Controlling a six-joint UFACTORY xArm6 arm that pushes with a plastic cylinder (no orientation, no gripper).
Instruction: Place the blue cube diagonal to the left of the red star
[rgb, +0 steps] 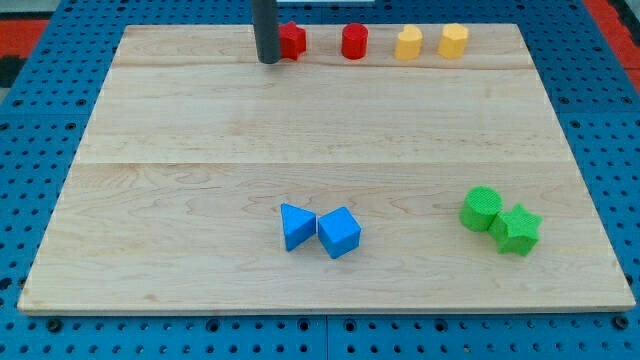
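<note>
The blue cube (339, 232) lies at the lower middle of the wooden board, touching a blue triangular block (295, 226) on its left. The red star (291, 40) sits at the view's top, partly hidden behind my dark rod. My tip (269, 61) rests on the board right at the red star's left side, far above the blue cube.
A red cylinder (354, 42), a yellow heart-shaped block (408, 44) and a yellow hexagonal block (453, 41) line the top edge. A green cylinder (481, 209) and a green star (517, 229) touch at the lower right. The board (180, 200) lies on a blue pegboard.
</note>
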